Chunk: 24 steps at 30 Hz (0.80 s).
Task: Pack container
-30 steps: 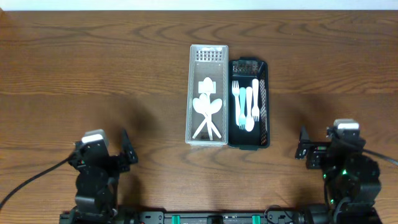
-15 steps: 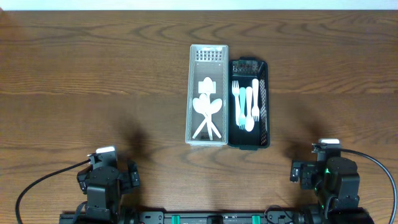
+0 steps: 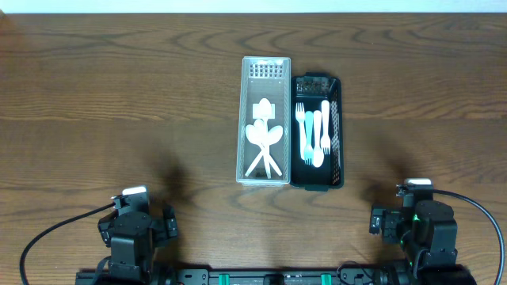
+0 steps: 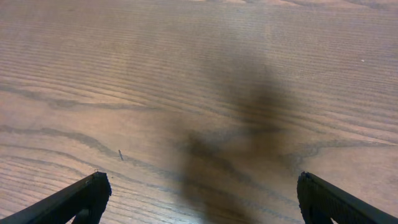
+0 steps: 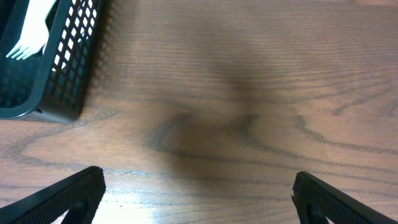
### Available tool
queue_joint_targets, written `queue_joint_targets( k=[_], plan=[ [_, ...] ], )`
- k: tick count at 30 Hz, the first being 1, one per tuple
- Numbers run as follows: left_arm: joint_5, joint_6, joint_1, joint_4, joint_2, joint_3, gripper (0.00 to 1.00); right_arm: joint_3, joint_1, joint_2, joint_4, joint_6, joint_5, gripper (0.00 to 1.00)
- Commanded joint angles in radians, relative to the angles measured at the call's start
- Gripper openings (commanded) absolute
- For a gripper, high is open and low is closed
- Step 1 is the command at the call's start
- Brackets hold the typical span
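By the look of things the packing is done or very nearly so. The clear rectangular plastic bin [image 3: 265, 91] holds a cluster of white plastic spoons [image 3: 264, 138], and touching it at its 3 o'clock side the black perforated plastic basket [image 3: 337, 119] holds white and pale teal plastic forks [image 3: 315, 133] and a white spoon, laid lengthwise. No loose cutlery shows anywhere on the brown wood-grain table [image 3: 119, 95], so I judge little or nothing is left to put in. The left gripper [image 4: 200, 190] sits at 7 o'clock from the bins, well apart from them, its claw spread wide with only bare wood between the tips. The right gripper [image 5: 198, 186] sits at 5 o'clock, likewise spread wide and carrying nothing; the basket's corner lies at its 10 o'clock. Nothing stands between either arm and the containers.
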Motion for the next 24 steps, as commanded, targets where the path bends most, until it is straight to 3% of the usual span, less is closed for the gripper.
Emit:
queue_joint_targets(
  k=[1,8,13,16,20,24],
  plan=[
    [-0.009,0.013,-0.002,-0.003,-0.006,0.003,0.98,0.0,0.009,-0.006,-0.002,0.011,0.017,0.99],
    [-0.009,0.013,-0.002,-0.003,-0.006,0.003,0.98,0.0,0.017,-0.034,-0.009,0.011,0.018,0.99],
    [-0.009,0.013,-0.002,-0.003,-0.006,0.003,0.98,-0.005,0.032,-0.191,0.019,0.015,-0.079,0.99],
    [-0.009,0.013,-0.002,-0.003,-0.006,0.003,0.98,-0.044,0.035,-0.302,0.129,0.015,-0.089,0.99],
    [-0.009,0.013,-0.002,-0.003,-0.006,0.003,0.98,-0.135,0.05,-0.288,0.343,0.014,-0.089,0.99],
    [-0.009,0.013,-0.002,-0.003,-0.006,0.003,0.98,-0.287,0.051,-0.29,0.687,0.014,-0.089,0.99]
  ],
)
